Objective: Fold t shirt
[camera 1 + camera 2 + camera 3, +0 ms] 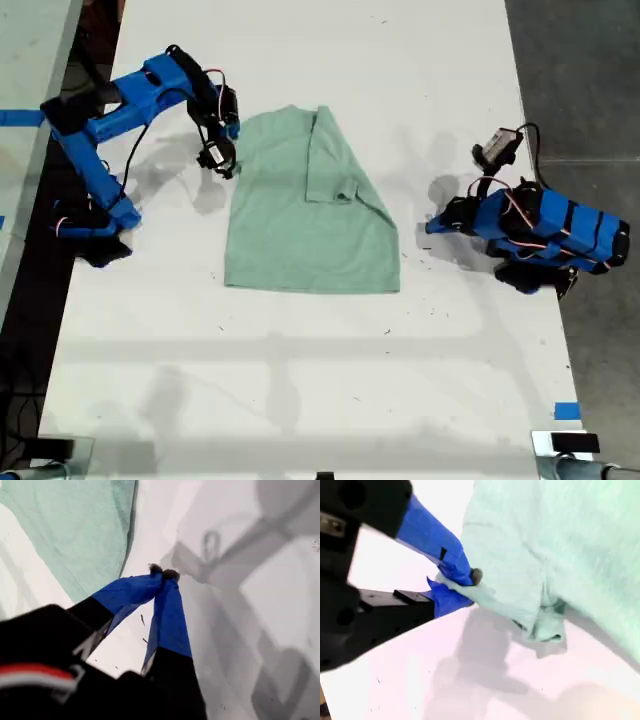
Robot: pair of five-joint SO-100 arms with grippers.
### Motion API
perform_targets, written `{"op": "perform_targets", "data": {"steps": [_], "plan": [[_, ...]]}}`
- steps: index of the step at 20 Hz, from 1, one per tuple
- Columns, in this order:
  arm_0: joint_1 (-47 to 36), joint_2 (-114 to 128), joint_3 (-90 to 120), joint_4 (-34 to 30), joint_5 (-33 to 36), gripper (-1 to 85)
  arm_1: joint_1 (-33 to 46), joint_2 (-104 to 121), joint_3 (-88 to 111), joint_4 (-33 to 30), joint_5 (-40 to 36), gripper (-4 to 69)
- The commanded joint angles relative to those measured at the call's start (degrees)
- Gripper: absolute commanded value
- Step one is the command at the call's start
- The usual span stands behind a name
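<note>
The t shirt [310, 230] lies flat on the white surface [300, 390], between the two arms. One side panel with its sleeve is already laid over the middle, forming a raised flap along the centre line.

The second tool [466, 580] is pinching a bunched bit of fabric at the shirt's edge on the exterior view's left, apparently at the sleeve. The first tool [164, 572] has its tips pressed together on nothing. It is parked just off the shirt's edge on the exterior view's right.

Step in hand, as judged: fold the side on the exterior view's left over the centre.
- Confirm that the pinch holds the sleeve layers, not a single thin ply.
- Lift only enough to clear the body fabric.
- Carry the edge across towards the existing flap, then lower it before releasing.
- Move slowly. The fabric looks thin and is likely to drag the whole garment.

Edges and room: the hem is well clear of the near edge of the surface. Open surface lies on both sides and in front. The first tool's arm sits near the shirt, so stop the carry short of it.
</note>
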Motion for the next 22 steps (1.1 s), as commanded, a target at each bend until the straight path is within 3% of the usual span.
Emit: {"op": "perform_targets", "data": {"steps": [1, 3, 10, 12, 13, 14, 15, 17, 20, 22], "plan": [[10.1, -5.9, -22.7, 7.9, -4.5, -0.2, -0.4, 0.5, 0.4, 0.0, 0.6, -0.3], [15.6, -12.8, -32.9, 9.2, -7.9, -0.2, -0.4, 0.5, 0.4, 0.0, 0.6, -0.3], [24.1, -20.0, -34.4, -0.5, -11.9, 1.8, -0.5, 0.5, 0.4, 0.0, 0.6, -0.3], [24.7, -19.2, -34.4, -1.3, -13.2, 19.2, -0.5, 0.5, 0.4, 0.0, 0.6, -0.3], [24.5, -18.2, -34.4, -1.2, -13.2, 24.1, -0.5, 0.5, 0.4, 0.0, 0.6, -0.3], [24.0, -16.4, -34.4, -0.6, -13.2, 19.6, -0.5, 0.5, 0.4, 0.0, 0.6, -0.3], [23.1, -13.9, -34.2, 1.0, -13.5, 5.9, -0.5, 0.5, 0.4, 0.0, 0.6, -0.3], [20.7, -5.9, -33.7, 4.4, -12.5, -0.1, -0.5, 0.5, 0.4, 0.0, 0.6, -0.3], [20.5, 13.9, -26.1, 6.9, -10.8, -0.1, -0.5, 0.5, 0.4, 0.0, 0.5, -0.3], [23.2, 31.2, -13.3, 3.3, -12.3, -0.1, -0.5, 0.5, 0.4, 0.0, 0.5, -0.3]]}}
